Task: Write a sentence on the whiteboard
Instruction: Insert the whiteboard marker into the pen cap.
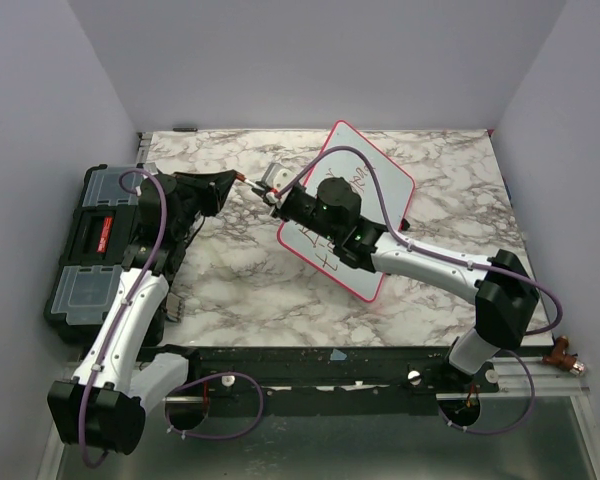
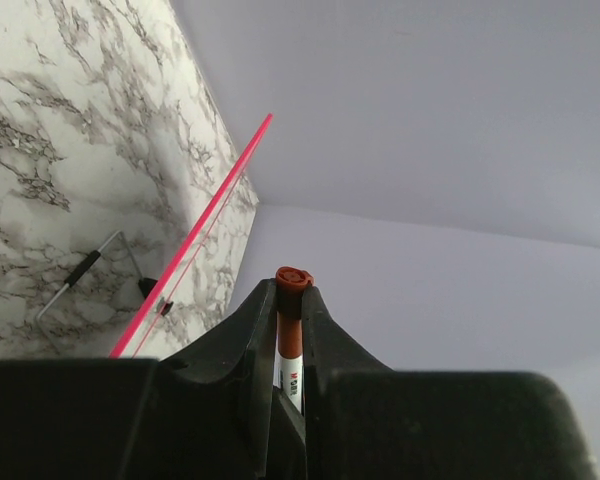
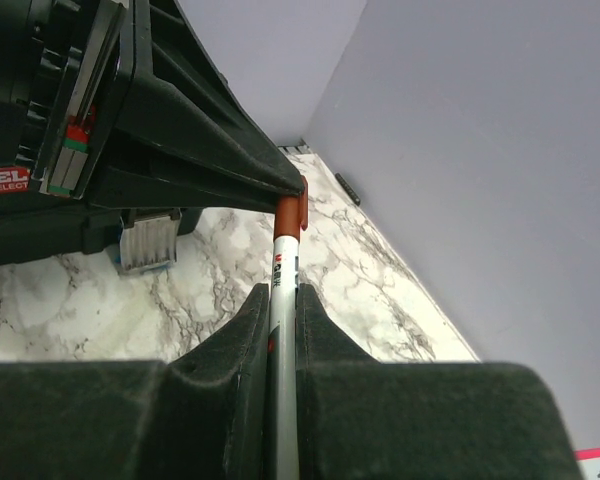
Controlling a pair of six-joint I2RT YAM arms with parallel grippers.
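A marble-patterned white and grey worktop (image 1: 230,290) fills the space between pale walls (image 1: 310,60). On its left edge sits a black plastic toolbox with clear lid compartments (image 1: 92,245). Right of centre lies the flat whiteboard with its thin red-pink frame (image 1: 385,198), turned at a slant with one corner toward the back wall. The right arm (image 1: 420,262) stretches across it and covers much of its middle. The left arm (image 1: 130,310) reaches in from beside the toolbox.

The two meet over the marble by the board's left corner. There the left fingers (image 1: 232,181) are pressed onto the red-brown capped end (image 3: 290,215) of a slim white-barrelled marker pen (image 3: 283,300). The right fingers (image 1: 270,193) are pinched tight on the pale barrel of that same pen, so both hold it at once.

The sentence (image 1: 363,178) shows as dark handwritten strokes on the board, some beyond the right arm and some on its near side — too small from above for me to read. From the left wrist the board shows only as a thin pink edge.
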